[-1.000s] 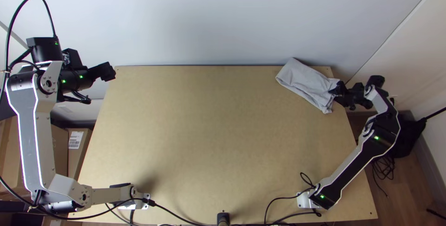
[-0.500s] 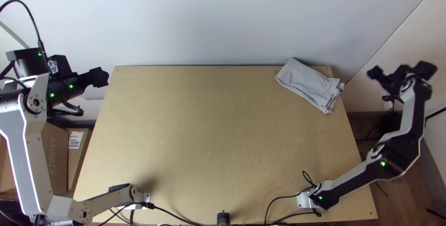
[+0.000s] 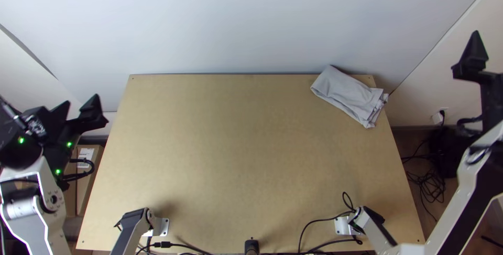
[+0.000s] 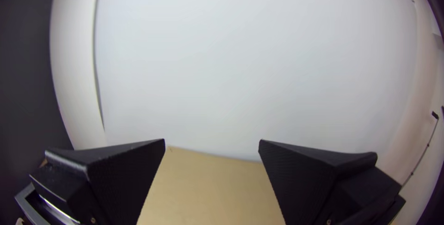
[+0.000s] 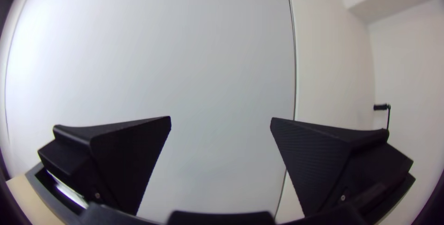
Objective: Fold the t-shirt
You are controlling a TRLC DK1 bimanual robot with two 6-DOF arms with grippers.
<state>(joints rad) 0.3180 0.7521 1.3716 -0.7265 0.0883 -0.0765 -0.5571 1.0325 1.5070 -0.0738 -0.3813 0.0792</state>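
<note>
Looking down from the top view, I see the grey t-shirt (image 3: 343, 92) at the far right corner of the tabletop (image 3: 225, 155), folded into a compact, longish bundle that lies at a slant, its layered edges towards the right. My left hand (image 3: 81, 103) is off the left side, fingers (image 4: 127, 179) wide apart with nothing between them. My right hand (image 3: 473, 69) is out past the right side, well apart from the shirt, also spread and holding nothing.

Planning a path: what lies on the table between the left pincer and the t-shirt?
In the top view, the table between the left pincer and the t-shirt is bare.
</note>
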